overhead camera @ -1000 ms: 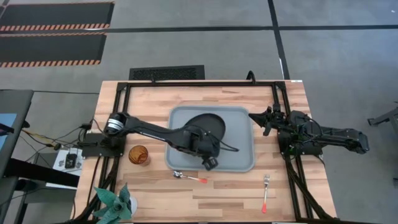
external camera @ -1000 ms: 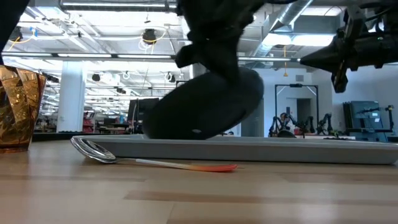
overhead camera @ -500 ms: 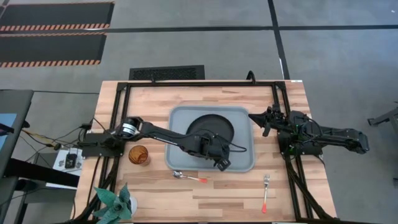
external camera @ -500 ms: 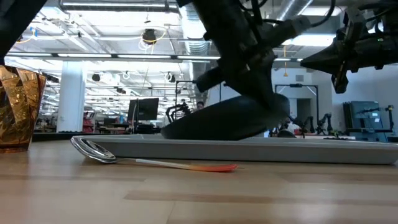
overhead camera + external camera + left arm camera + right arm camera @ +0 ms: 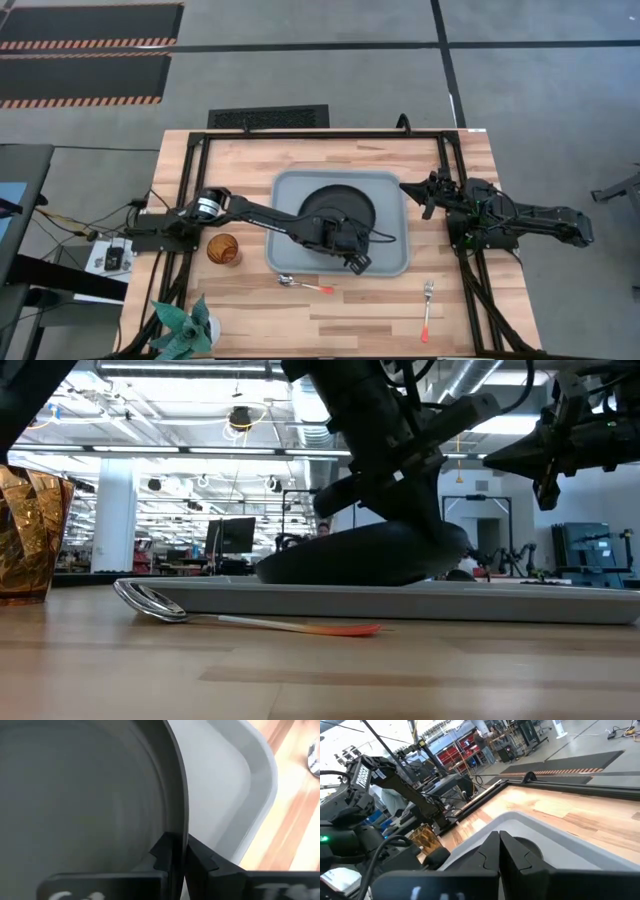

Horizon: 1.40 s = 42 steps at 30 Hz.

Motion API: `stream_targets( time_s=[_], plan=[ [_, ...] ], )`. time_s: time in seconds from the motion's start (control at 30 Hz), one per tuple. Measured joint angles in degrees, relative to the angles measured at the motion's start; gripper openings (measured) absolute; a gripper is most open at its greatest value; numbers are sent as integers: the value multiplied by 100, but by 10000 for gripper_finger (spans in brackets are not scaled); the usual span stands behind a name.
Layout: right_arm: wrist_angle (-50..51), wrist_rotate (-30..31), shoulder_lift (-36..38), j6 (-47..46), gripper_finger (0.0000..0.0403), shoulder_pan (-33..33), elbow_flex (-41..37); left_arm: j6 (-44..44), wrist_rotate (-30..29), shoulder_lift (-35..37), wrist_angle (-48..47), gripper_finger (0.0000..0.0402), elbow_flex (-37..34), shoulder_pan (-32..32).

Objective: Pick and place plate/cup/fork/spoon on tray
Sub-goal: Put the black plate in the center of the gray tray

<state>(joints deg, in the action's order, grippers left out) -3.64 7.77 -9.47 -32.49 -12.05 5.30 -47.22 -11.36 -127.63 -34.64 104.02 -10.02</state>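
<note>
Black plate (image 5: 338, 206) inside tray (image 5: 392, 262) — left tool (image 5: 352, 258) pinching its rim, right tool (image 5: 421, 190) closed, idle beside tray.

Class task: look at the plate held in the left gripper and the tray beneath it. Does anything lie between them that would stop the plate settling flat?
Nothing visible does. The left gripper pinches the round matte black plate by its rim over the light grey-blue plastic tray, whose visible floor is bare.
</note>
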Motion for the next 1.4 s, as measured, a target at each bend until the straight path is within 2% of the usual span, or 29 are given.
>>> stream_targets(
  time_s=[0.4,0.77,0.97,1.17,1.4],
  plan=[
    [-1,-17,1,-2,17,0,0,-161,68,0,162,44,-10,0],
    [-1,-33,0,-2,16,0,0,-158,37,-2,204,46,-10,-2],
    [-2,-33,1,-2,19,0,0,-143,-319,-2,353,24,-40,23],
    [0,-31,0,-2,16,0,0,-140,-275,0,467,9,-194,122],
    [0,-31,1,-2,19,0,0,-241,-246,-3,629,41,-198,164]
  ],
)
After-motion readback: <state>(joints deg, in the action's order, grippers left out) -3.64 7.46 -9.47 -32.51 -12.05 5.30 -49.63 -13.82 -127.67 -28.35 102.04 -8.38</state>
